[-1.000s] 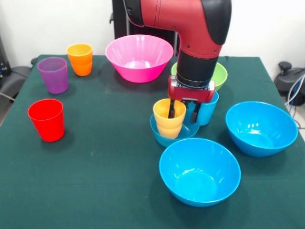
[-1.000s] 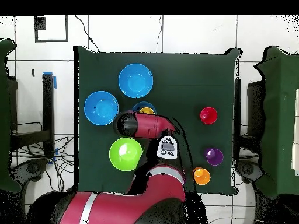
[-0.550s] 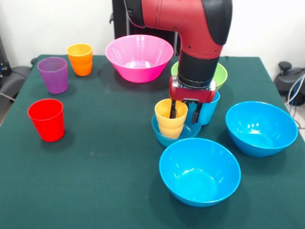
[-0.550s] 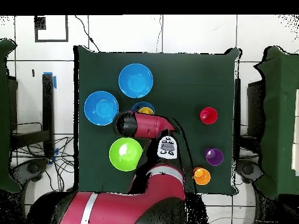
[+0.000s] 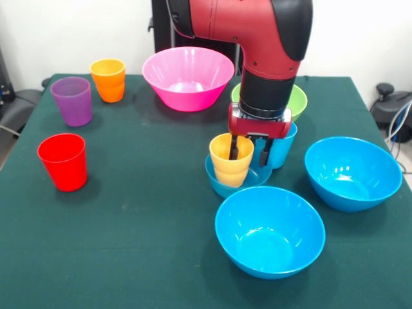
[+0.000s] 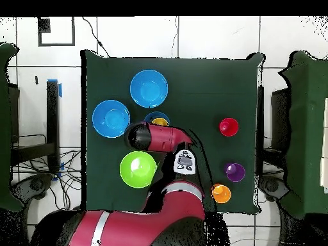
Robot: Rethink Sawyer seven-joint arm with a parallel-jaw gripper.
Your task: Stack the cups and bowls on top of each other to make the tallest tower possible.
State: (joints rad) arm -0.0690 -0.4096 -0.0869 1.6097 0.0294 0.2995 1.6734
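Observation:
A yellow-orange cup (image 5: 226, 164) stands upright in the small shallow blue bowl (image 5: 222, 187) near the table's middle; the overhead view shows its top (image 6: 160, 121) beside the arm. My gripper (image 5: 248, 154) hangs straight down over the cup's right side. One finger (image 5: 233, 148) is inside the cup, the other is outside its right wall, and the gap between them is wide, so the gripper is open. A light blue cup (image 5: 283, 151) stands just behind and to the right, partly hidden by the gripper. The green bowl (image 5: 297, 103) sits behind the arm.
Two large blue bowls (image 5: 269, 232) (image 5: 353, 172) sit in front and to the right. The pink bowl (image 5: 188, 77) is at the back. Red (image 5: 62, 161), purple (image 5: 72, 100) and orange (image 5: 108, 80) cups stand on the left side.
The gripper and the yellow-orange cup shifted slightly to the right in the front view, then stayed still. Everything else is unchanged.

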